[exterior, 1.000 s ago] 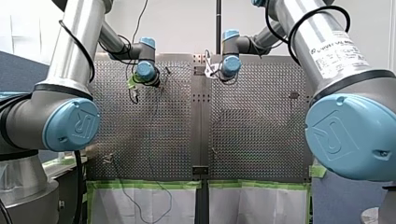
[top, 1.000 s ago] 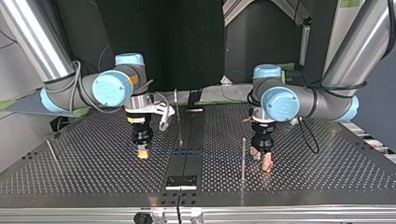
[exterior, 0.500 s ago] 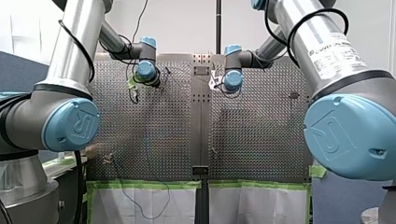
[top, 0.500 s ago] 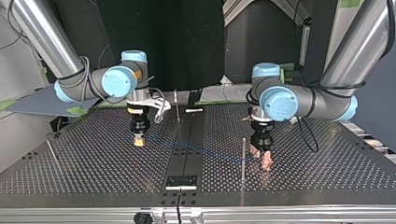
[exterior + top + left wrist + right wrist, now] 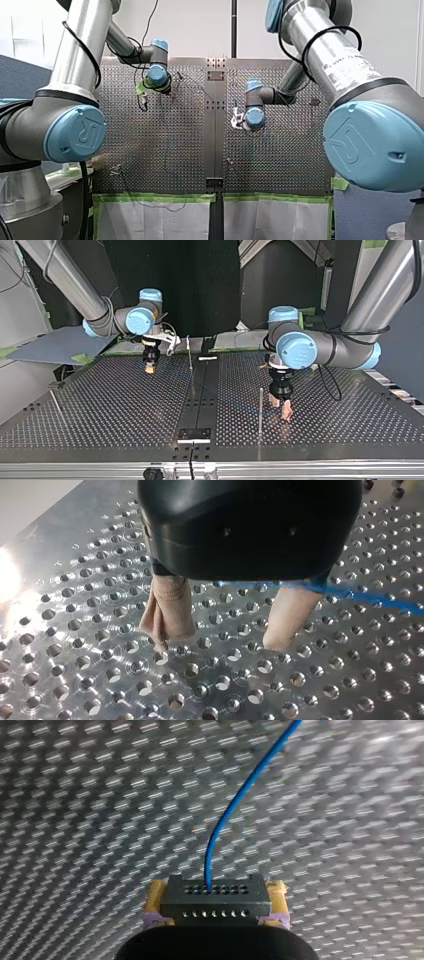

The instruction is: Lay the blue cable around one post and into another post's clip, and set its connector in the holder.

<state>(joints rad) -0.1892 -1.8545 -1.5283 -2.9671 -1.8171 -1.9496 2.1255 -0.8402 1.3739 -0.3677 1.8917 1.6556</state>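
Observation:
In the right wrist view my right gripper is shut on a black connector, with yellow pads at both of its sides. The blue cable leaves the connector and curves away over the perforated table. In the top view this gripper hangs at the far left of the table. My left gripper stands open just above the table beside a thin post. Its beige pads hold nothing. The cable runs above the table between them, near the palm.
A second thin post stands near the table's middle strip, and a third leans at the top view's left. A small black plate sits on the middle strip near the front edge. Dark cables hang over the table's edge.
My right arm has carried the connector from mid-table to the far side in the top view, drawing the cable after it. My left gripper has stayed by the post.

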